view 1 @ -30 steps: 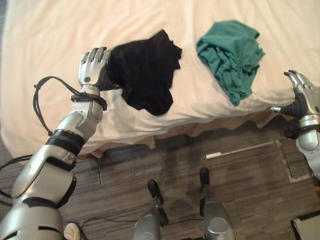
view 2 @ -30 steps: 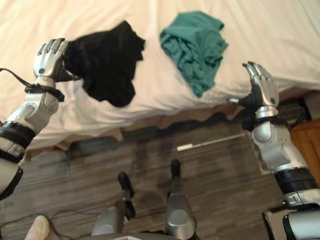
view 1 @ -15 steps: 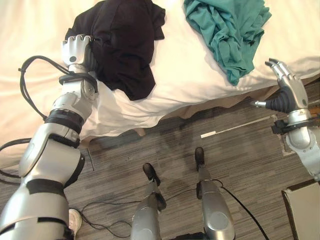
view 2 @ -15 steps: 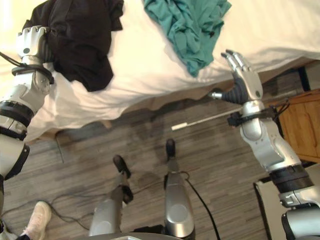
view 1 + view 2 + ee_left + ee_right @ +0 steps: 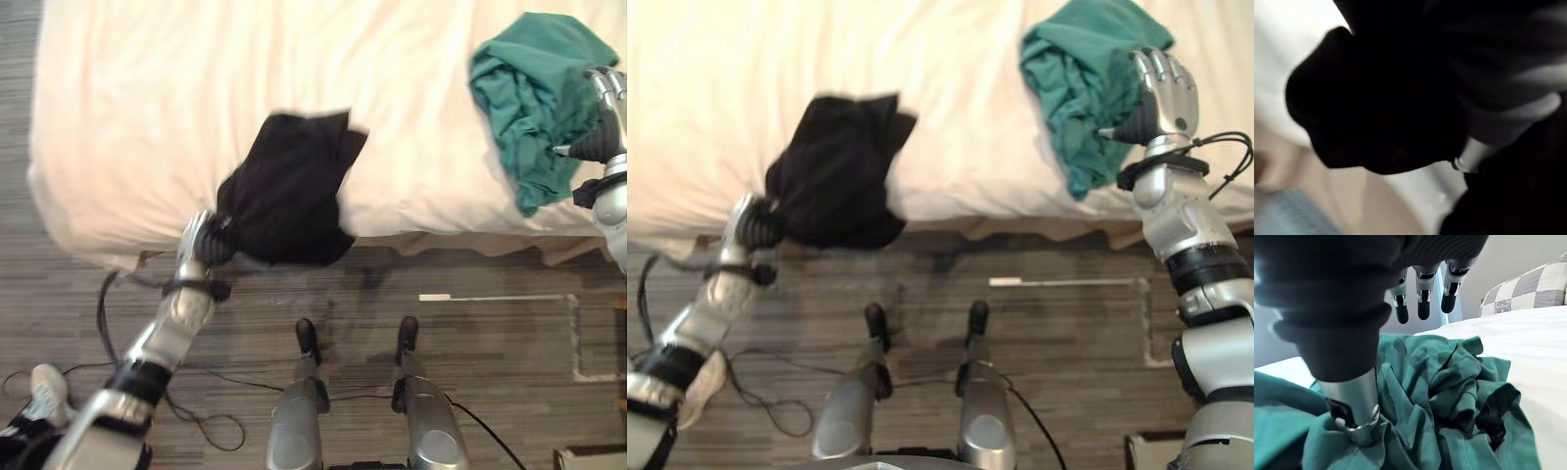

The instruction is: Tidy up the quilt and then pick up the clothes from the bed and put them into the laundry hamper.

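A black garment hangs over the near edge of the bed, partly on the cream quilt. My left hand is below the bed's edge at the garment's lower left corner, shut on the cloth. In the left wrist view the black garment covers nearly everything past the hand. A crumpled green garment lies on the quilt at the right, its lower end just short of the edge. My right hand hovers beside it with straight fingers, open, the thumb close to the green garment.
Grey wood-look floor runs along the bed's near side, with a white strip on it. A checked pillow lies at the far end of the bed. A person's white shoe shows at the lower left.
The camera has shifted. My left hand has dropped below the bed's edge, dragging the black garment down over it. My right hand has moved from beside the bed to the green garment.
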